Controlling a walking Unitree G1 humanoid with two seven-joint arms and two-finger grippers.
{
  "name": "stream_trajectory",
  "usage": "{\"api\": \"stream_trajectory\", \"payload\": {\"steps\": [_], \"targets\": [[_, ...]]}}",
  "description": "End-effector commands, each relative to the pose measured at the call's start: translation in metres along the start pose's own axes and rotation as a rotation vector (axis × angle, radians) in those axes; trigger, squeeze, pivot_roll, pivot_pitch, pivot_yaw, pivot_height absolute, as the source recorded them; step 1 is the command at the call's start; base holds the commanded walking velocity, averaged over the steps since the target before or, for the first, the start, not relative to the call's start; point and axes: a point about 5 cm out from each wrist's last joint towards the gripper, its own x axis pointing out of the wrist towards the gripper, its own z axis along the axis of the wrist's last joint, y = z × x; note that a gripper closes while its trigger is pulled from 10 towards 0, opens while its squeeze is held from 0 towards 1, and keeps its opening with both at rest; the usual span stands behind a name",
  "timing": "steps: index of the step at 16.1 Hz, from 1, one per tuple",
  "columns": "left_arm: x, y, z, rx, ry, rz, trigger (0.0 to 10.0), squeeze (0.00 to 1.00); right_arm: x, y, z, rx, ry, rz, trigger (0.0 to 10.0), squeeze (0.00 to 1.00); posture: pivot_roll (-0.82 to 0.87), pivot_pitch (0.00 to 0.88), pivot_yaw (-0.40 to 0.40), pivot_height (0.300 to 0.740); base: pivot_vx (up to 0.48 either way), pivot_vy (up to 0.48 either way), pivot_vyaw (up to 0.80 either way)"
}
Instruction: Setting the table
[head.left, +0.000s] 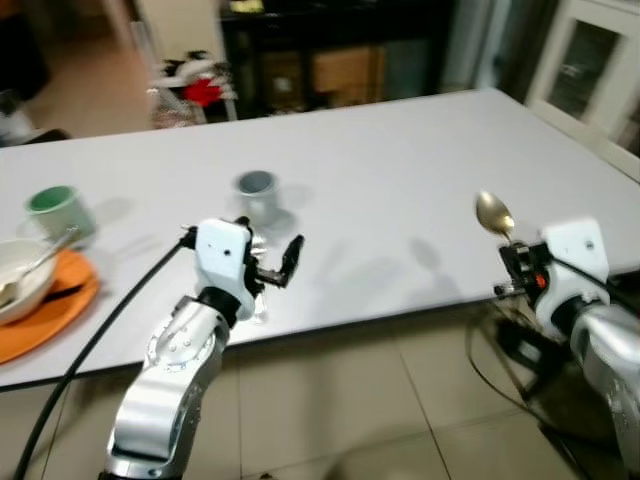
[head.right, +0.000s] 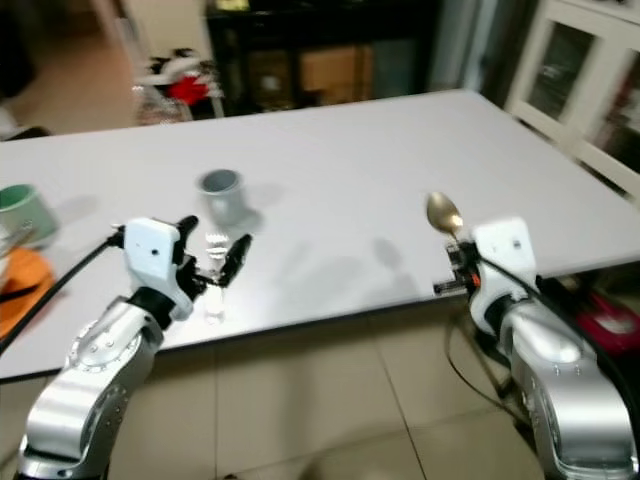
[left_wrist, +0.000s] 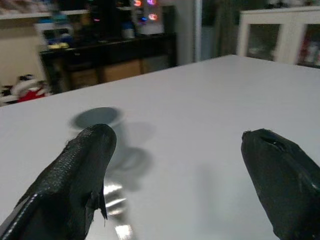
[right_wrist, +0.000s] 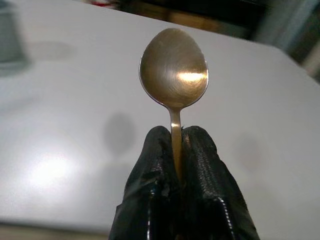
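On white table (head.left: 400, 170): two cups, left claw (head.left: 272, 262) apart; right claw (right_wrist: 177, 165) clamping one spoon (right_wrist: 173, 75).

I see wide bare table (head.left: 420, 170) ahead of my right gripper (head.left: 512, 262). The grey cup (head.left: 257, 193) stands just beyond my left gripper (head.left: 270, 262); green cup (head.left: 58, 210) and orange plate (head.left: 60, 310) crowd the left end.
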Motion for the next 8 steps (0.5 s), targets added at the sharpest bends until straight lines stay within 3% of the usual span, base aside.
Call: {"api": "stream_trajectory", "payload": {"steps": [1, 8], "targets": [[-0.001, 0.005, 0.002, 0.01, -0.003, 0.025, 10.0, 0.0, 0.003, 0.0, 0.002, -0.017, -0.008, 0.042, 10.0, 0.0, 0.04, 0.0, 0.029, 0.74, 0.322, 0.0, 0.0], [-0.003, 0.01, 0.002, 0.027, -0.004, 0.05, 10.0, 0.0, 0.026, -0.005, -0.005, -0.004, 0.019, 0.115, 10.0, 0.0, 0.07, 0.0, 0.012, 0.74, 0.31, 0.0, 0.0]]}}
